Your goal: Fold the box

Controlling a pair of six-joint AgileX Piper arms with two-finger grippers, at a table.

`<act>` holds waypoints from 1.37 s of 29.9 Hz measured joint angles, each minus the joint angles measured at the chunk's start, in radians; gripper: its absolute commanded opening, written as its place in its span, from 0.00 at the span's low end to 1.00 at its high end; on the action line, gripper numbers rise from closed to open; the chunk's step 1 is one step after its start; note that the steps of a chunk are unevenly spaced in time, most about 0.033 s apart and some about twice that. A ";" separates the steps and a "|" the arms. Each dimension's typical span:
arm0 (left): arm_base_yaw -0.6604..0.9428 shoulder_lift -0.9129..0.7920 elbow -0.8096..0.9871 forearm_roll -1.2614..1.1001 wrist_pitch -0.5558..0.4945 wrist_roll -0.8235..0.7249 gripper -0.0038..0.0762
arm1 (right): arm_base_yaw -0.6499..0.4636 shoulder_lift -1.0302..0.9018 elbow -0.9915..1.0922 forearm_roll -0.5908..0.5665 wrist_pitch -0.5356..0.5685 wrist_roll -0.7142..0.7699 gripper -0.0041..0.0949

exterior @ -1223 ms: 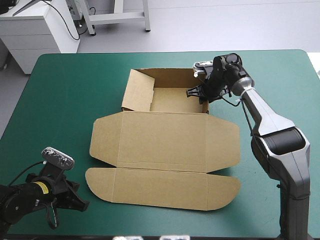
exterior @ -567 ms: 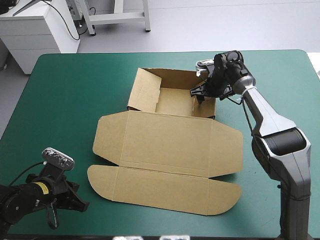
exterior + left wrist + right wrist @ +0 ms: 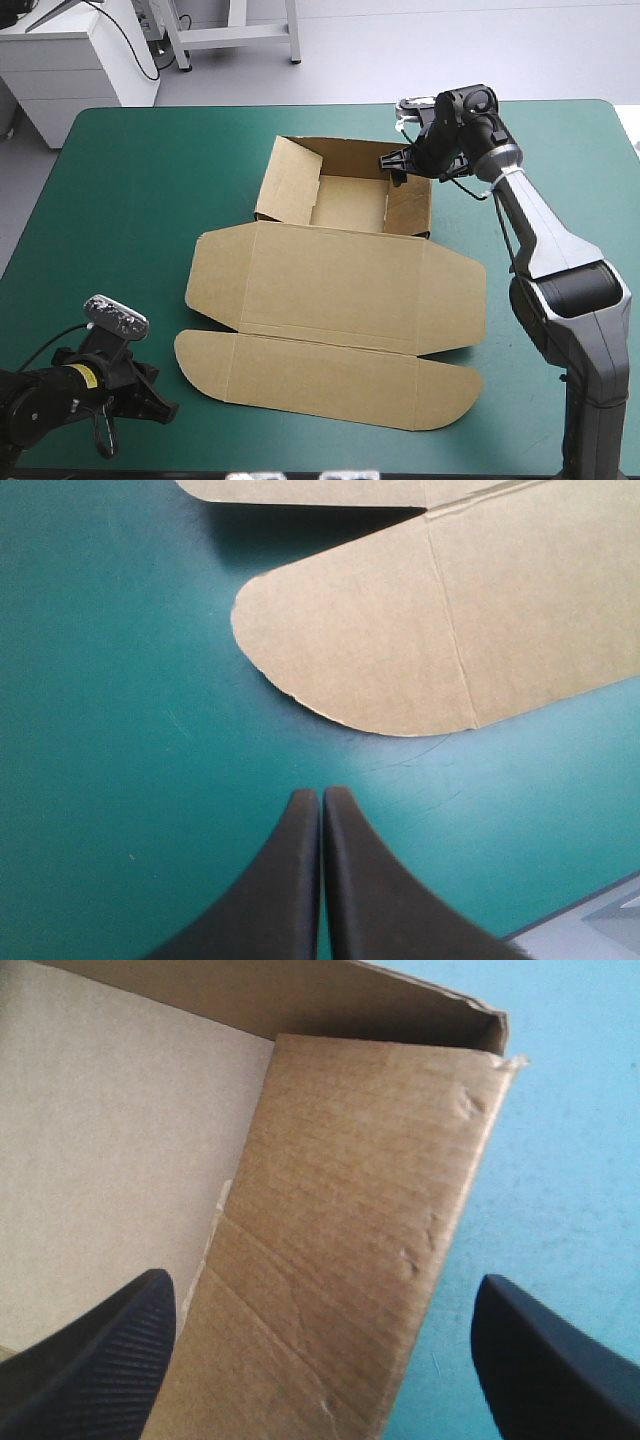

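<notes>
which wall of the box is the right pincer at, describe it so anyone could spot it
On the teal-green table, the brown box has an open tray at its far end, beyond the flat lid. It is the tray's right-hand wall, raised. Alone among the walls, it sits between the open right pincer's black fingers.

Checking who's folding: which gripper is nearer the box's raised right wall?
Right. The right gripper stands open astride that wall; the left gripper sits shut, far off by the lid's rounded flap.
</notes>
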 measured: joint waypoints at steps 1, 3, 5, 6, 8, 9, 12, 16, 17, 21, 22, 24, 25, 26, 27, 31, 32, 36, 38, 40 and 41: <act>0.000 0.000 0.000 -0.001 0.000 0.000 0.04 | 0.000 0.000 0.000 -0.009 0.000 0.022 0.79; 0.000 0.000 0.000 -0.001 0.000 0.000 0.04 | 0.000 0.000 0.000 -0.021 0.001 0.067 0.78; 0.000 0.000 0.000 -0.002 0.000 0.000 0.04 | 0.000 0.000 0.000 -0.021 0.001 0.101 0.76; 0.000 0.000 0.000 -0.003 0.000 0.000 0.04 | 0.000 0.000 0.000 -0.021 0.001 0.119 0.74; 0.000 0.000 0.000 -0.004 0.000 0.001 0.04 | 0.000 0.000 0.000 -0.014 0.001 0.145 0.71; 0.000 0.000 0.000 -0.004 0.000 0.002 0.04 | 0.000 0.000 0.000 -0.009 0.001 0.159 0.70; 0.000 0.000 0.000 -0.004 0.000 0.003 0.04 | 0.000 0.008 0.000 0.013 0.001 0.186 0.69; 0.000 0.000 0.000 -0.004 0.011 0.003 0.04 | 0.000 0.027 0.001 0.018 0.002 0.194 0.69; 0.000 0.000 0.000 -0.004 0.015 0.003 0.04 | 0.000 0.032 0.001 0.019 0.001 0.195 0.69; 0.000 0.000 0.000 -0.004 0.031 0.003 0.04 | 0.000 0.053 0.009 0.017 0.000 0.195 0.63; 0.000 0.000 0.000 -0.004 0.033 0.003 0.04 | 0.000 0.058 0.012 0.013 0.000 0.194 0.58; 0.000 0.000 0.000 -0.004 0.033 0.003 0.04 | 0.000 0.062 0.024 0.005 0.000 0.192 0.42; 0.000 0.000 0.000 -0.004 0.033 0.003 0.04 | 0.000 0.065 0.029 0.002 0.001 0.188 0.34; 0.000 0.000 0.000 -0.004 0.033 0.003 0.04 | 0.000 0.066 0.031 0.000 0.001 0.183 0.24; 0.000 0.000 0.000 -0.004 0.033 0.003 0.04 | 0.000 0.066 0.031 -0.003 0.000 0.176 0.13; 0.000 0.000 0.000 -0.004 0.032 0.003 0.04 | -0.001 0.066 0.031 -0.021 0.000 0.156 0.03; 0.000 0.000 0.000 -0.004 0.032 0.003 0.04 | -0.001 0.066 0.031 -0.021 -0.001 0.152 0.02; 0.000 0.000 0.000 -0.004 0.027 0.003 0.04 | -0.001 0.066 0.031 -0.021 -0.010 0.138 0.02; 0.000 0.000 0.000 -0.004 0.020 0.003 0.04 | -0.001 0.066 0.031 -0.021 -0.011 0.124 0.02; 0.000 0.000 0.000 -0.004 0.017 0.003 0.04 | -0.002 0.066 0.031 -0.014 -0.015 0.106 0.02; 0.000 0.000 0.000 -0.004 0.014 0.003 0.04 | -0.002 0.066 0.031 -0.014 -0.015 0.096 0.02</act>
